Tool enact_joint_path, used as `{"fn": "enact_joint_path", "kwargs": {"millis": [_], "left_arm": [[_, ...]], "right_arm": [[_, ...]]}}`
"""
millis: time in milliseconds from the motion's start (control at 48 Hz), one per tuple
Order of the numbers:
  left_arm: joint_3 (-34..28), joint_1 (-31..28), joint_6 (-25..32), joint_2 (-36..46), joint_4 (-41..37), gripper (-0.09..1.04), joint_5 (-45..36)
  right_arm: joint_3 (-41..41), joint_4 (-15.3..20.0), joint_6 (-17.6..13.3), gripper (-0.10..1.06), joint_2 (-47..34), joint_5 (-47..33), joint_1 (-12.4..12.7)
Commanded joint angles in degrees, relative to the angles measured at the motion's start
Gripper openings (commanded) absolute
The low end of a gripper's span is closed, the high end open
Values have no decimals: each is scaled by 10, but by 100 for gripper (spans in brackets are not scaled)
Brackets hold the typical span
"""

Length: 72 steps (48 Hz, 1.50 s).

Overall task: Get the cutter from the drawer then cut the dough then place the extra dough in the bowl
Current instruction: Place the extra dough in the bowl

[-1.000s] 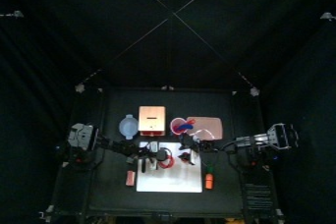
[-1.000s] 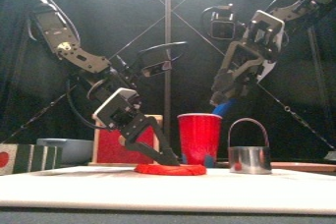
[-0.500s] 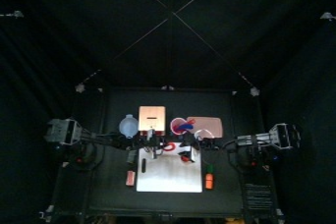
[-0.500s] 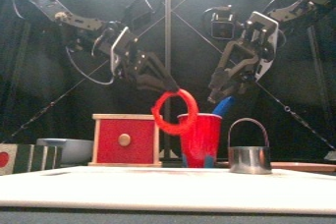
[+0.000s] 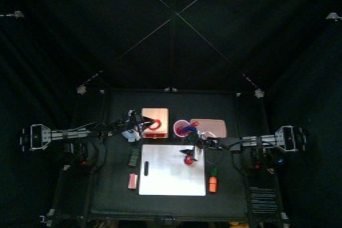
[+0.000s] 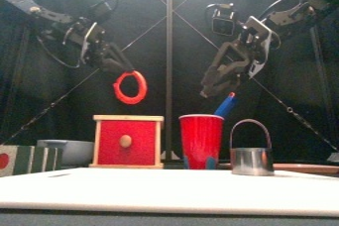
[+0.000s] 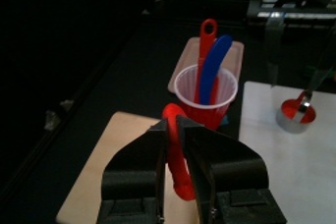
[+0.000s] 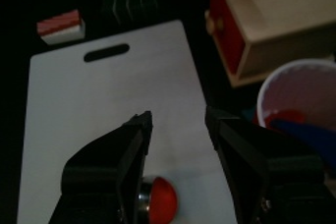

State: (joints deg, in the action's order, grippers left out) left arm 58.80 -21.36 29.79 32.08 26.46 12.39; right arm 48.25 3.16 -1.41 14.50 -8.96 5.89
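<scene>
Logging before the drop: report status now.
Left claw shut on dough ring, high over wooden box. Right claw open above the board. Bowl beside box, nothing seen blocking.

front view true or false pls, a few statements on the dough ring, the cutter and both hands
1. The left hand holds the red dough ring up in the air. True.
2. The ring lies in the blue-grey bowl. False: it hangs from the left hand, above the wooden box.
3. The right hand is open and empty. True.
4. The right hand grips the cutter. False: the cutter stands on the white board, clear of both hands.
</scene>
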Motion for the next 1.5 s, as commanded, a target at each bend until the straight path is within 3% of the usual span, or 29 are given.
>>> {"fn": "enact_joint_path", "kwargs": {"millis": [21, 271, 583, 729, 896, 1042, 1271, 1500], "left_arm": [[38, -16, 1, 53, 19, 57, 23], [102, -40, 1, 129, 63, 57, 24], [159, -53, 1, 134, 89, 59, -1], [166, -61, 1, 134, 88, 65, -18], [164, -76, -2, 134, 101, 83, -11], [169, -87, -7, 134, 163, 93, -2], [176, -88, -9, 134, 294, 93, -21], [170, -77, -9, 134, 338, 93, -56]], "right_arm": [[-9, -23, 1, 83, 13, -61, -2], [-7, -48, 0, 83, 2, -160, -3], [-5, -37, -1, 83, -10, -167, -4], [-7, -36, -1, 83, -11, -167, -3], [-7, -37, -1, 83, -13, -167, -3], [-7, -37, -1, 83, -15, -167, -3], [-14, -36, -2, 83, -31, -167, -2], [-23, -37, -1, 83, -47, -167, 1]]}}
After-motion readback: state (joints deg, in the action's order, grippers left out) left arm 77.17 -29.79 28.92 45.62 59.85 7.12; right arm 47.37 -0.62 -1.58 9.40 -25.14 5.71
